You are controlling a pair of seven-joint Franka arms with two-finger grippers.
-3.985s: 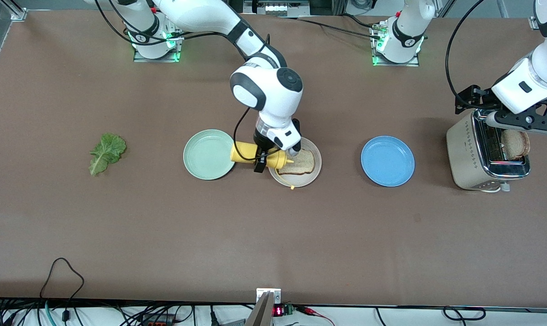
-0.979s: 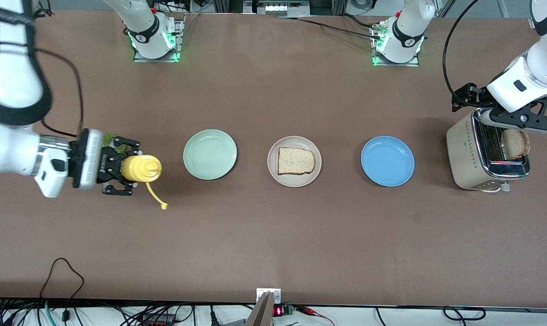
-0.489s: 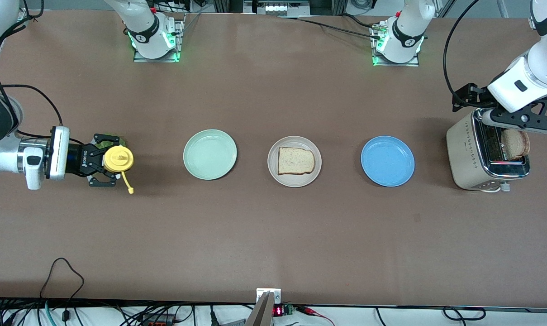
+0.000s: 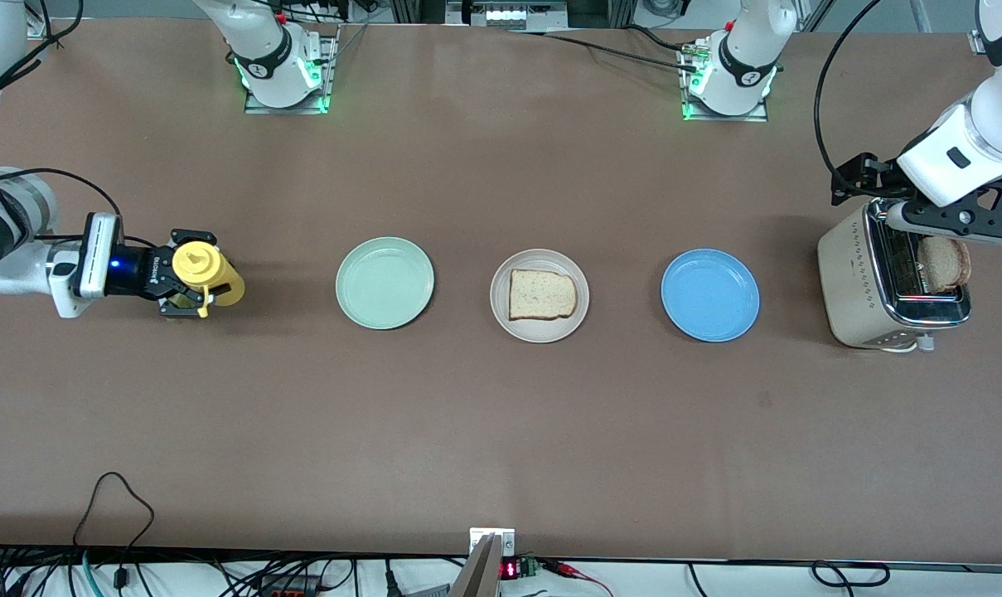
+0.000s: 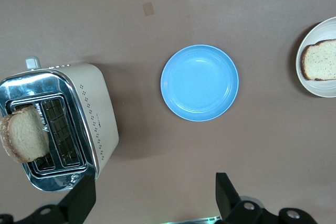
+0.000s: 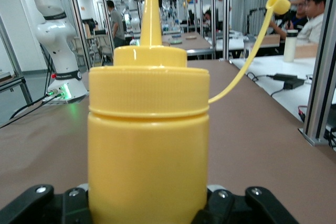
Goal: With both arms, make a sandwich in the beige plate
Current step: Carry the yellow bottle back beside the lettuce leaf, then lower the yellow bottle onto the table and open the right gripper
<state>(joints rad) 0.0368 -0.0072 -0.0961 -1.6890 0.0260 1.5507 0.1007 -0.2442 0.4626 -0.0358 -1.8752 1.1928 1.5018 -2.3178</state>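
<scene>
The beige plate (image 4: 539,327) sits mid-table with one tan bread slice (image 4: 542,294) on it; both also show in the left wrist view, the plate (image 5: 310,83) and the slice (image 5: 321,60). A second slice (image 4: 945,263) stands in the toaster (image 4: 857,282). My left gripper (image 4: 952,222) is open and empty over the toaster's top, its jaws wide apart in the left wrist view (image 5: 152,198). My right gripper (image 4: 177,286) is shut on an upright yellow squeeze bottle (image 4: 198,269) at the right arm's end; the bottle fills the right wrist view (image 6: 147,129). The lettuce leaf is hidden.
A mint-green plate (image 4: 384,283) lies beside the beige plate toward the right arm's end. A blue plate (image 4: 710,295) lies between the beige plate and the toaster. The bottle's cap (image 6: 278,2) hangs open on its strap.
My right gripper carried the yellow bottle from the beige plate to the right arm's end and turned it upright where the lettuce lay. The left gripper has barely moved.
</scene>
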